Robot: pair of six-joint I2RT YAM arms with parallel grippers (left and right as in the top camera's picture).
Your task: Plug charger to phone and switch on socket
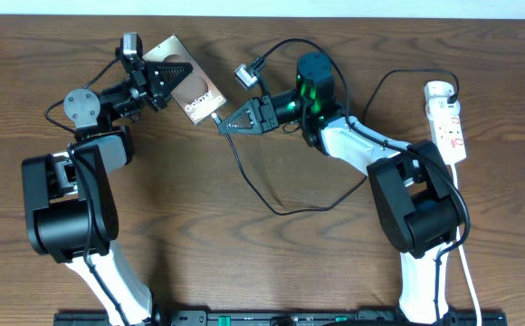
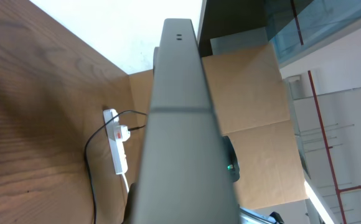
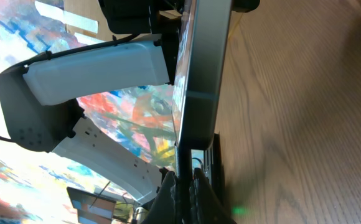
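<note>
My left gripper (image 1: 167, 78) is shut on the upper end of the bronze-brown phone (image 1: 193, 93) and holds it tilted at the back left of the table. In the left wrist view the phone (image 2: 177, 124) fills the middle edge-on and hides my fingers. My right gripper (image 1: 223, 123) is shut on the charger's black plug tip (image 1: 217, 119), right at the phone's lower end. In the right wrist view my fingers (image 3: 185, 193) pinch the plug against the phone's edge (image 3: 202, 74). I cannot tell whether the plug is seated. The black cable (image 1: 244, 177) loops over the table to the white adapter (image 1: 438, 91) on the socket (image 1: 450, 127).
The white power strip lies at the far right edge, its white cord (image 1: 466, 263) running toward the front. It also shows in the left wrist view (image 2: 117, 152). The black cable's loop lies on the wood between the two arms. The left arm's white body (image 3: 93, 68) is at the front left.
</note>
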